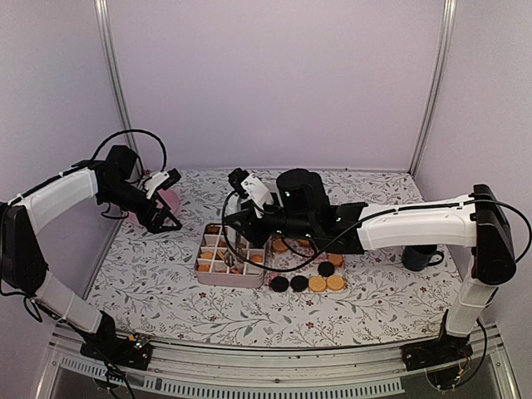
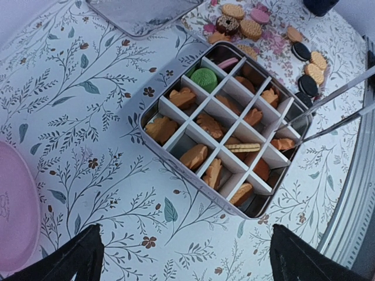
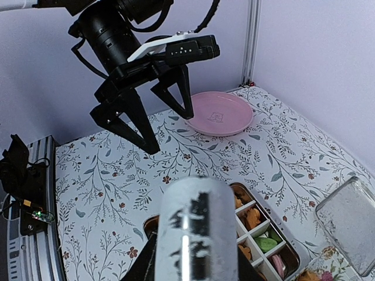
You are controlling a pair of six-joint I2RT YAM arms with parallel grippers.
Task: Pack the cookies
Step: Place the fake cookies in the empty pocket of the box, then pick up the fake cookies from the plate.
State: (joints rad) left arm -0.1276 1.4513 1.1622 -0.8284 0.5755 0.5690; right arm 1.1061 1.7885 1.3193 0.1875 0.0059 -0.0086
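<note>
A metal tin [image 1: 205, 268] with a white grid holds orange cookies [image 2: 198, 156], one green cookie [image 2: 204, 78] and a pink one. It also shows in the left wrist view [image 2: 193, 175] and the right wrist view [image 3: 293, 257]. Loose black and orange cookies [image 1: 317, 283] lie right of the tin. My right gripper [image 1: 243, 226] is shut on metal tongs [image 3: 196, 234]. The tong tips [image 2: 293, 132] reach into a compartment on the tin's front edge, at an orange cookie [image 2: 283, 144]. My left gripper [image 2: 187, 266] is open and empty, above the cloth left of the tin.
A pink plate [image 1: 169, 199] sits at the back left, behind the left gripper [image 3: 169, 130]. The tin's lid [image 2: 140, 14] lies beyond the tin. More biscuits [image 2: 234, 17] lie on a flowered patch right of the tin. A dark mug [image 1: 420, 256] stands at the right.
</note>
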